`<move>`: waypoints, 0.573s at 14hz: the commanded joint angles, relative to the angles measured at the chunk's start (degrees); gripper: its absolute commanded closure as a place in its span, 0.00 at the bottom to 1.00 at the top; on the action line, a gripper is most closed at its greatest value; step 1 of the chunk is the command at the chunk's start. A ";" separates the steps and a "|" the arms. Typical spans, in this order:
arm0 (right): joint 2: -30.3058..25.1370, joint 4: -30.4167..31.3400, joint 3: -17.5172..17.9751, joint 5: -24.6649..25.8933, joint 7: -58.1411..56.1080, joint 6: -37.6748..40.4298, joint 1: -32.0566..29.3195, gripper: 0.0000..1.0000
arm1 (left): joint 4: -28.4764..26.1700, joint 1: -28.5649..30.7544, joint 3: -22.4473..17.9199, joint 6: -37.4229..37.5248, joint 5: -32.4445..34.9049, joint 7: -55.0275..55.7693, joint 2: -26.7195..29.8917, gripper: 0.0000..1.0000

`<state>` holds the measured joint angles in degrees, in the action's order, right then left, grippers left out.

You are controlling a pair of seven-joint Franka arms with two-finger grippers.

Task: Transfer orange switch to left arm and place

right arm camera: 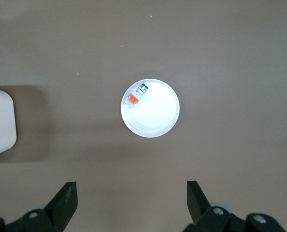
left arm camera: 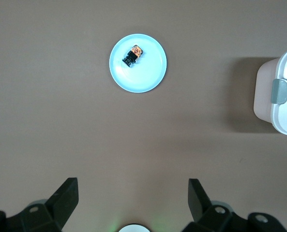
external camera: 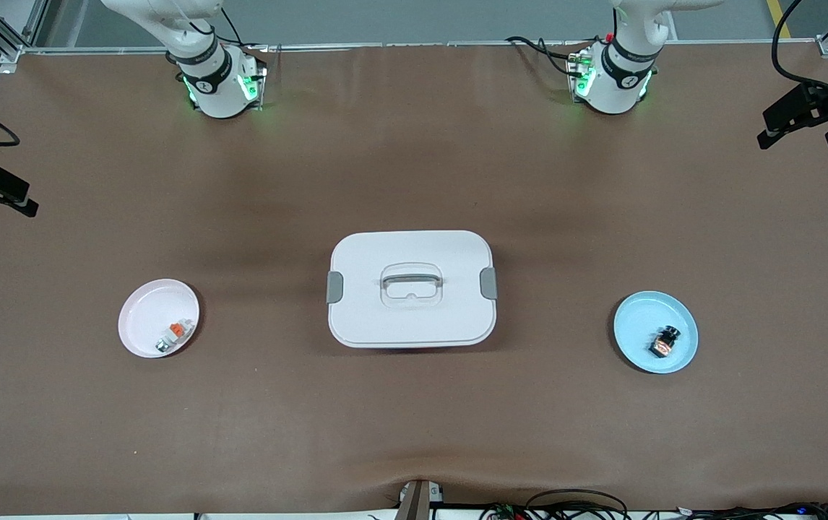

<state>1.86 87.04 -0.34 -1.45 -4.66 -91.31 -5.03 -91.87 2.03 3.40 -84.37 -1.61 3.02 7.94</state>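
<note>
While both tools hang wide and empty high over the brown desk [external camera: 414, 419], left tool [left arm camera: 133, 203] and right tool [right arm camera: 132, 203], we see the tiny pale orange-topped switch on the white plate. It probably slips easily, and a low handover could clip the white latched plastic box [external camera: 412, 287].

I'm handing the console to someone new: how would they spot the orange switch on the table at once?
Start at the big white box in the middle of the table, then go toward the right arm's end to the white plate. The orange switch lies on it, alone: a tiny pale block with an orange top, unlike the black piece on the light blue plate.
</note>
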 commanded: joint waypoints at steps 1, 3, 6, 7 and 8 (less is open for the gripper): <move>-1.42 1.21 0.34 0.14 0.53 -0.27 -0.33 0.00 | 1.17 1.31 3.09 1.22 -0.15 1.37 -0.21 0.00; -1.34 1.21 0.34 0.05 0.53 -0.36 -0.33 0.00 | 1.08 1.39 3.19 1.23 -0.15 1.37 -0.21 0.00; -1.34 0.94 0.34 -0.04 0.53 -0.36 -0.33 0.00 | 1.17 1.39 3.28 2.10 -0.06 0.93 -0.21 0.00; -1.34 0.94 0.34 -0.04 0.53 -0.36 -0.24 0.00 | 1.17 1.39 3.28 2.11 -0.06 0.93 -0.21 0.00; -1.34 0.86 0.34 -0.04 0.53 -0.36 -0.24 0.00 | 1.17 1.39 3.28 2.19 -0.06 1.11 -0.12 0.00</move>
